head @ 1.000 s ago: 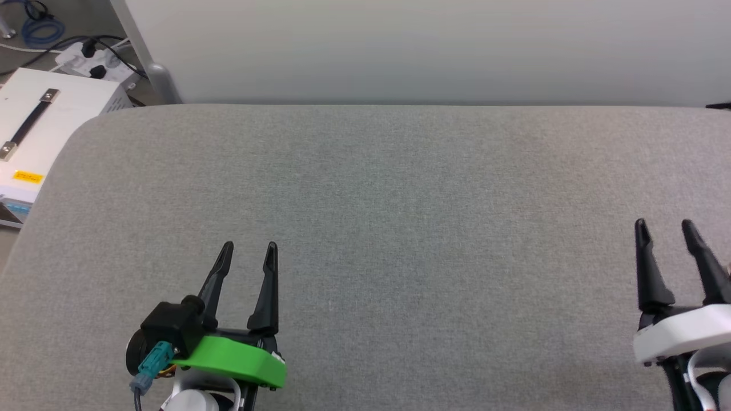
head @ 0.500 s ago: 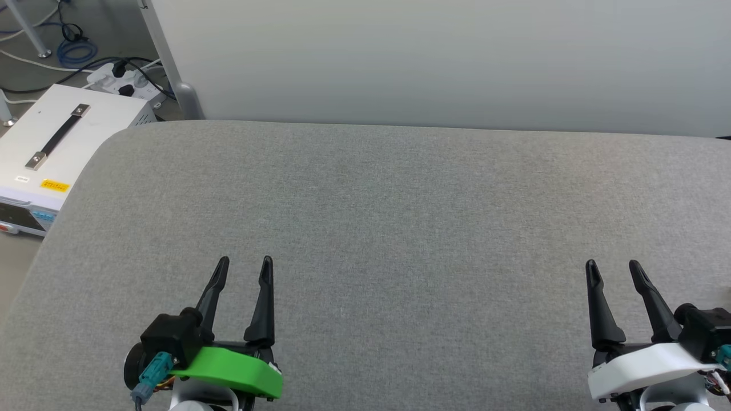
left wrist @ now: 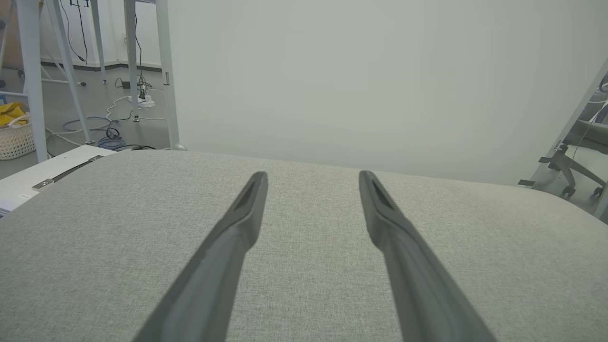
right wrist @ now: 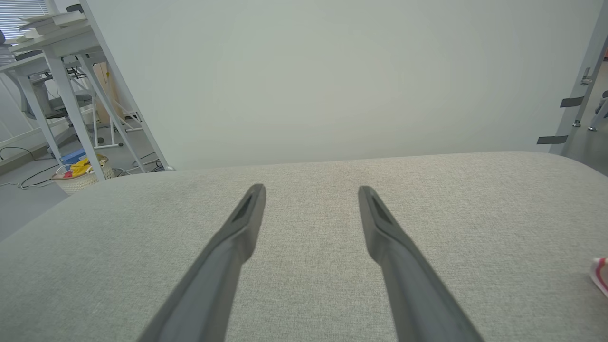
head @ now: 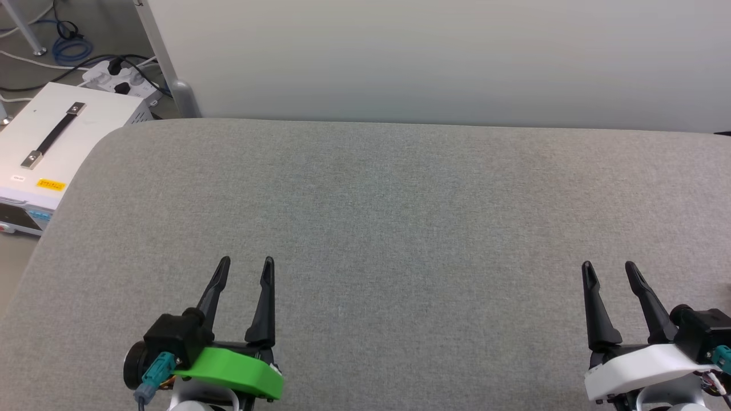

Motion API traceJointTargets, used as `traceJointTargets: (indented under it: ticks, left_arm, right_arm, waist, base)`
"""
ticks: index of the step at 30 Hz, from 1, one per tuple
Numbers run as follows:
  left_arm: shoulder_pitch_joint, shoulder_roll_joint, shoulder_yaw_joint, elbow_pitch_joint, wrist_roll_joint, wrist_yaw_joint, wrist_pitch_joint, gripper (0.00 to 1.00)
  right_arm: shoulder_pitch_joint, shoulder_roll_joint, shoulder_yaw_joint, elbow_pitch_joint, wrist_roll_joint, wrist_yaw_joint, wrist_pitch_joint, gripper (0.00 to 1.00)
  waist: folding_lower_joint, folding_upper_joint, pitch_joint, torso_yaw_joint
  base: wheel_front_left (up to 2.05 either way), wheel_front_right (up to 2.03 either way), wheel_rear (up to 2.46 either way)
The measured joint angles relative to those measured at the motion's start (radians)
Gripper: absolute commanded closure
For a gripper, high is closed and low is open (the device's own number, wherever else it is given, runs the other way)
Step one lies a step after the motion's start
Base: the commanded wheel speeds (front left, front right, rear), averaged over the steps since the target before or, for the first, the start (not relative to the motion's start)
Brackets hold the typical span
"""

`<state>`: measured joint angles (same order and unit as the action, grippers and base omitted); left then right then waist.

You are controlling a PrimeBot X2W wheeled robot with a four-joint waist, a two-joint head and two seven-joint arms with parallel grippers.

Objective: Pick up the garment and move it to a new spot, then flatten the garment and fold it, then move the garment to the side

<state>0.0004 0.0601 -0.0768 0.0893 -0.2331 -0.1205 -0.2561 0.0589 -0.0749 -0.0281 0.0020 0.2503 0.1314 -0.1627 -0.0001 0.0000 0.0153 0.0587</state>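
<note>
Here we see a wide grey padded table (head: 365,188) across most of the head view, with a pale wall panel (head: 434,57) behind its far edge. Our left gripper (head: 246,261), under a green cover, sits at the lower left of that frame. Its two dark fingers point up the frame and are spread apart with nothing between them. Our right gripper (head: 608,265), under a white cover, sits at the lower right, likewise spread and empty. The two are well apart, each over bare grey cloth.

At the right edge of the right wrist view, a small sliver of the garment (right wrist: 600,275) lies on the table, showing white cloth with a red striped border. It is apart from the gripper's fingers, off to the right of the frame. So little of it shows that we cannot tell which way it points or how its long axis runs.

At the upper left of the head view, a white box (head: 85,131) with a black handle stands beside the table. A power strip (head: 114,80) and cables lie on the floor beyond it.
</note>
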Motion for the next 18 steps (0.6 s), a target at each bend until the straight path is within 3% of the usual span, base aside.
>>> traceJointTargets:
  ticks: [9, 10, 18]
  left_arm:
    - [0.000, -0.001, 0.009, -0.007, 0.003, -0.007, 0.000, 0.00]
    - [0.000, -0.001, 0.010, -0.011, 0.009, -0.007, 0.000, 1.00]
    - [-0.001, 0.001, 0.011, -0.008, 0.011, -0.007, 0.008, 1.00]
  right_arm:
    - [0.000, 0.001, 0.003, -0.001, 0.002, 0.000, 0.001, 0.00]
    - [0.000, 0.001, 0.003, -0.001, 0.002, 0.000, 0.001, 1.00]
    - [0.000, 0.001, 0.002, -0.001, 0.000, 0.000, 0.006, 1.00]
  waist:
    - [0.0000, 0.0000, 0.009, -0.005]
    - [0.0000, 0.0000, 0.012, -0.005]
    - [0.0000, 0.0000, 0.011, -0.007]
  base:
    - [0.00, 0.00, 0.00]
    - [0.00, 0.00, 0.00]
    - [0.00, 0.00, 0.00]
